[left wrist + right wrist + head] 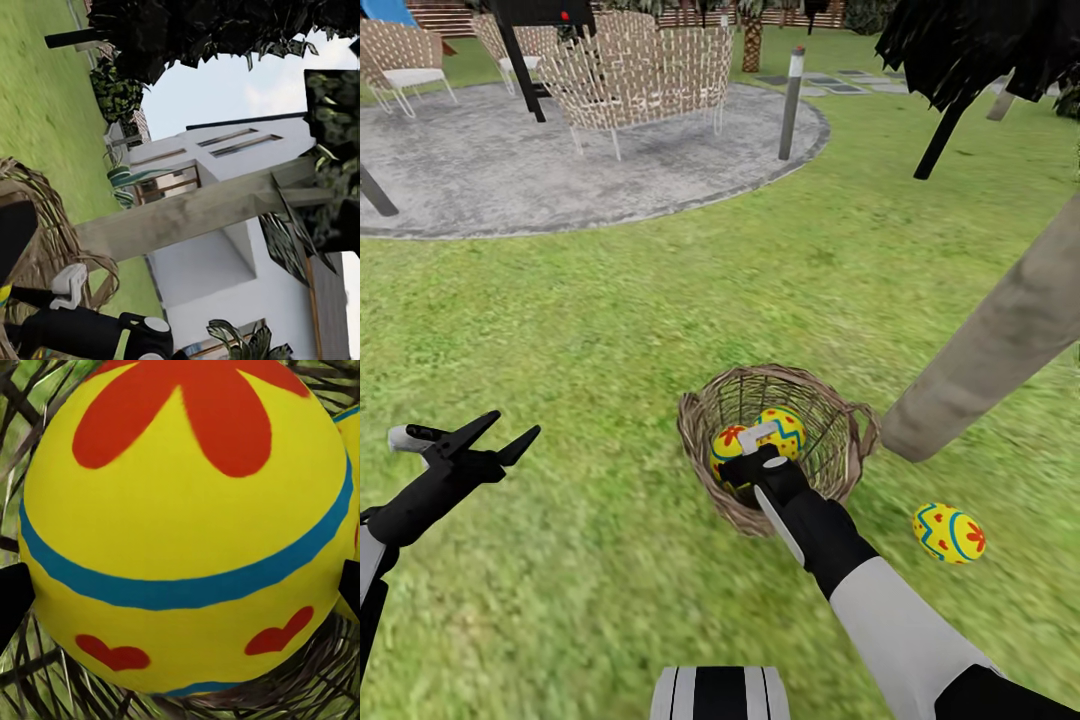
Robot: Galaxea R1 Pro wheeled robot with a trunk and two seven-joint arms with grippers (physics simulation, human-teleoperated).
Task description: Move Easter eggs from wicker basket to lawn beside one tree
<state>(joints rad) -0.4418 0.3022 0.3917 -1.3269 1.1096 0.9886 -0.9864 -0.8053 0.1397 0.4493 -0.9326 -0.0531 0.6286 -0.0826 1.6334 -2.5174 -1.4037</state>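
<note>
Two eggs sit in the wicker basket (780, 440) on the lawn (610, 330): the flower-topped egg (727, 447) at the right gripper (758, 455), whose fingers flank it at either side, though actual contact cannot be told, and a zigzag egg (785, 430) touching it behind. A third egg (948, 533) lies on the grass near the foot of the pale tree trunk (1000, 340), just beside the basket. Well apart on the other side, the left gripper (495, 440) hangs above the grass with its fingers spread and empty.
</note>
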